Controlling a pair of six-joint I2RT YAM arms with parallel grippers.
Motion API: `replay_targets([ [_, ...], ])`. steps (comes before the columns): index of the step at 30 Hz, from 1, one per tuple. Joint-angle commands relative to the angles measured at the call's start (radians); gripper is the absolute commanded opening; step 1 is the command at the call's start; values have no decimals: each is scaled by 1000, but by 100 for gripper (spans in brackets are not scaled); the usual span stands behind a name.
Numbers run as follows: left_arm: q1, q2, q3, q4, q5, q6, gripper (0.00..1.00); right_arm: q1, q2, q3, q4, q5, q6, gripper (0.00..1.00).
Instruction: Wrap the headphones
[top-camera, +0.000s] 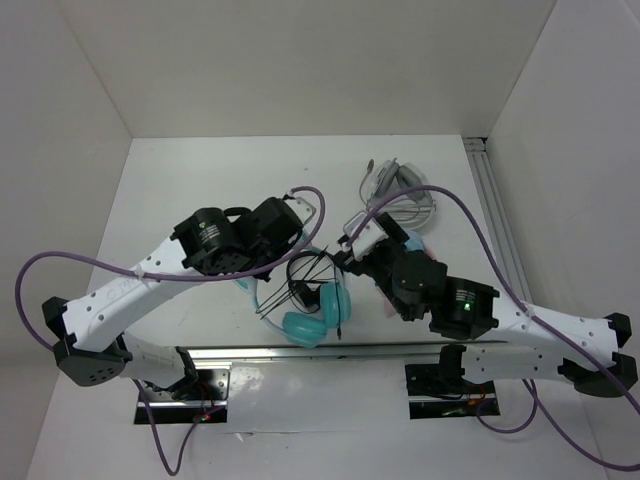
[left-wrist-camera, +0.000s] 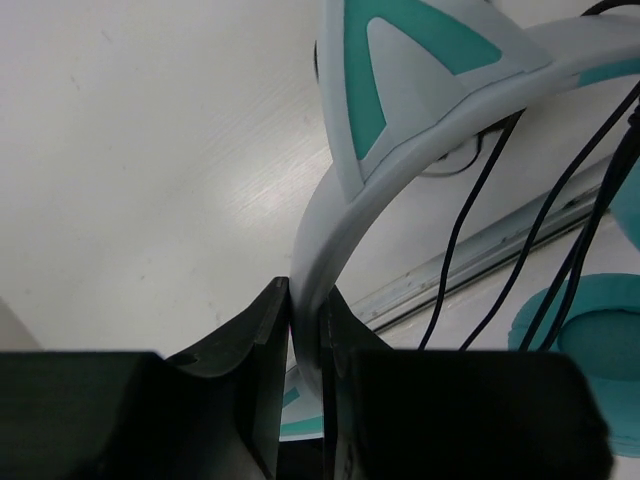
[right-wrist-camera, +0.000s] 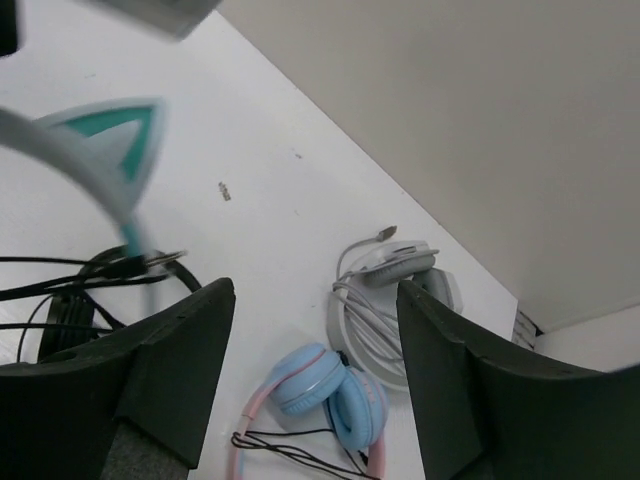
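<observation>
The headphones (top-camera: 318, 308) hang between the two arms, teal cups low over the table's near edge. In the left wrist view my left gripper (left-wrist-camera: 305, 300) is shut on the white headband (left-wrist-camera: 335, 230), just below a teal-faced cat ear (left-wrist-camera: 400, 70). Strands of thin dark cable (left-wrist-camera: 470, 210) run past a teal cup (left-wrist-camera: 590, 340). From above, the left gripper (top-camera: 262, 268) sits left of the cups. My right gripper (right-wrist-camera: 315, 290) stands open with nothing between its fingers, and a cat ear (right-wrist-camera: 110, 140) shows to its left. Seen from above, the right gripper (top-camera: 352, 252) is just right of the cable (top-camera: 300, 275).
A pink pair with blue cups (right-wrist-camera: 330, 395) lies under the right gripper. A grey pair with a coiled cord (right-wrist-camera: 385, 300) lies beyond it, toward the back right (top-camera: 400, 195). A small black pair (right-wrist-camera: 70, 300) is near the middle. A metal rail (top-camera: 300, 352) borders the near edge.
</observation>
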Motion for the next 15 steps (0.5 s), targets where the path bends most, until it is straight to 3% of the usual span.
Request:
replay_targets([
  [1, 9, 20, 34, -114, -13, 31, 0, -19, -51, 73, -20, 6, 33, 74],
  [6, 18, 49, 34, -114, -13, 31, 0, -19, -41, 73, -20, -36, 55, 75],
  [9, 27, 58, 34, -114, -13, 31, 0, -19, -22, 82, -20, -27, 64, 82],
  [10, 28, 58, 34, -114, -13, 31, 0, -19, -22, 83, -31, -27, 73, 88],
  [13, 50, 67, 34, -114, -13, 21, 0, -28, -48, 93, -22, -4, 98, 90],
  [14, 51, 68, 45, -114, -13, 21, 0, -28, -59, 93, -10, 14, 116, 100],
  [15, 64, 78, 45, -114, -13, 21, 0, -28, -71, 93, 4, 27, 128, 100],
])
